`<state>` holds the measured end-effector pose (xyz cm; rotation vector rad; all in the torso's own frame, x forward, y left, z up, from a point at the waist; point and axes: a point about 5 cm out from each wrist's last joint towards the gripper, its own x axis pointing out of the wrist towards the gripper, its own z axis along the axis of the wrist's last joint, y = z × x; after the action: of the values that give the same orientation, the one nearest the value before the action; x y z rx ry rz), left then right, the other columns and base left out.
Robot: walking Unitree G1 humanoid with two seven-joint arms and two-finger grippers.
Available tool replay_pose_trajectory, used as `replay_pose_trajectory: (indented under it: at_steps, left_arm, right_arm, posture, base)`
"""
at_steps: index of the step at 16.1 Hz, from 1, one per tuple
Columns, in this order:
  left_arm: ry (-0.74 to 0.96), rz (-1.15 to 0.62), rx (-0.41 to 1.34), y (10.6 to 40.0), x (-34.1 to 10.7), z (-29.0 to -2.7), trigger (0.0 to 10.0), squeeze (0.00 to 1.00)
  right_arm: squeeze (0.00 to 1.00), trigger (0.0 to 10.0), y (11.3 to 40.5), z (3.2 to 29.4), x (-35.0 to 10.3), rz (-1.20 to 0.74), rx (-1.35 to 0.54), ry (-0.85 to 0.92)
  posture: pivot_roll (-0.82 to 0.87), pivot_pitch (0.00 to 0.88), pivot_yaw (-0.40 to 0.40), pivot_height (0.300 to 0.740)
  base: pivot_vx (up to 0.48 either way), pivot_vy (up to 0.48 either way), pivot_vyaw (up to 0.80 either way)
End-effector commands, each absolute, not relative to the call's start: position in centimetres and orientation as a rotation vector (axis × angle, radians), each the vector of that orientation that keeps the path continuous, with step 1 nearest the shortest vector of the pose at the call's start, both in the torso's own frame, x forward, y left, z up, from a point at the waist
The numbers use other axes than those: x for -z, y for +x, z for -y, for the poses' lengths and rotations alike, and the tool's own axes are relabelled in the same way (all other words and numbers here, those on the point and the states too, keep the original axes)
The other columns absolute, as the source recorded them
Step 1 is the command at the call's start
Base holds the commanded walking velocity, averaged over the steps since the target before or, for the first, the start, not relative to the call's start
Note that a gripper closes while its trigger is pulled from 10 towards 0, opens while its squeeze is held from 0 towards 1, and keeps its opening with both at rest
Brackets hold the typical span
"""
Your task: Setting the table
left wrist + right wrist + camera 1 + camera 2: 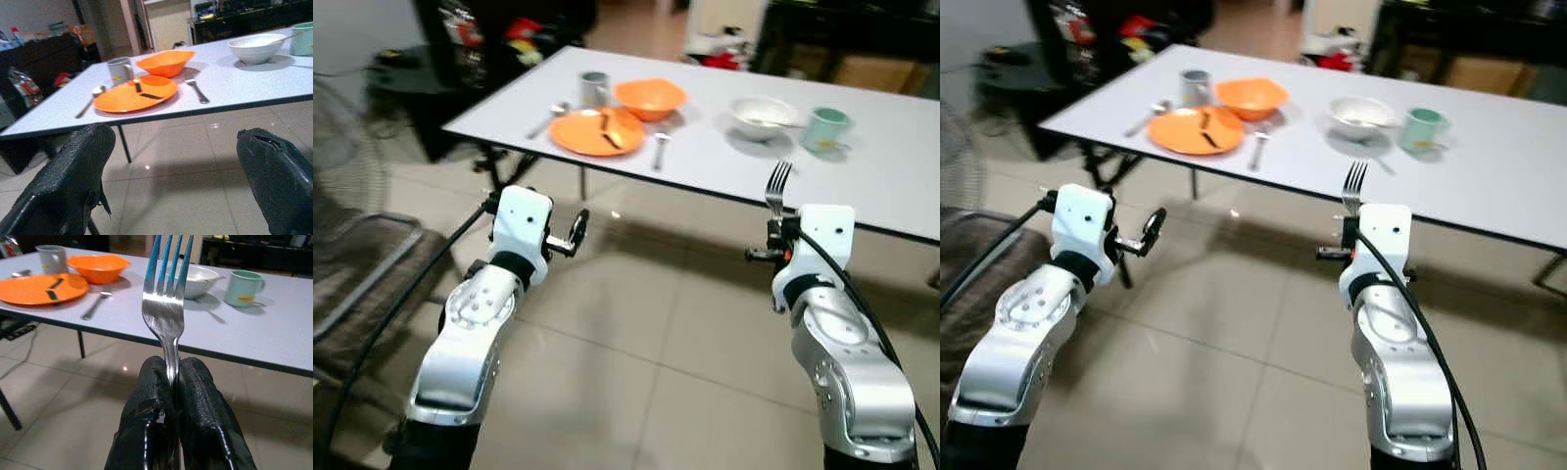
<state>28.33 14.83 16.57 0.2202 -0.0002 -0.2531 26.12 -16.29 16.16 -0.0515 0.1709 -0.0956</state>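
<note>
Rubbery black right end effector [172, 382] pinches steel fork [166, 298].

Fork [166, 308]: silver, four tines, roughly level, tines forward, handle pinched between right gripper [172, 377] fingers, short of table [891, 166] edge.

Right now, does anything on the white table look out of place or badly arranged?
Yes. A dark utensil, perhaps a knife, lies across the round orange plate instead of beside it. The white bowl setting has no fork; the silver fork is held roughly level in the right claw.
</note>
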Motion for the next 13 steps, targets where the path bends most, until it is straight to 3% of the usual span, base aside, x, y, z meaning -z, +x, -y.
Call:
replay_pose_trajectory:
  at_steps: [1, 4, 9, 13]
  left_arm:
    - [0.200, 0.000, 0.250, 28.36, -16.59, -14.69, 10.0, 0.00]
    - [0.199, -0.002, 0.242, 28.49, -16.55, -14.80, 10.0, 0.00]
    - [0.179, 0.007, 0.260, 28.42, -16.61, -14.67, 10.0, 0.00]
    - [0.175, 0.006, 0.272, 28.33, -16.61, -14.61, 10.0, 0.00]
  right_arm:
    - [0.00, 10.0, 26.24, 16.84, -16.47, -0.167, 0.124, -0.061]
    - [0.00, 10.0, 26.40, 17.00, -16.63, -0.165, 0.123, -0.070]
    - [0.00, 10.0, 26.82, 17.31, -16.84, -0.179, 0.122, -0.143]
    - [0.00, 10.0, 26.92, 17.27, -17.01, -0.160, 0.116, -0.149]
  posture:
    - [0.04, 0.000, 0.002, 0.740]
    - [0.04, 0.000, 0.003, 0.740]
    - [0.04, 0.000, 0.001, 0.740]
    - [0.05, 0.000, -0.001, 0.740]
  base:
    - [0.000, 0.000, -0.80]
    - [0.000, 0.000, -0.75]
    - [0.000, 0.000, 0.00]
    - [0.000, 0.000, -0.80]
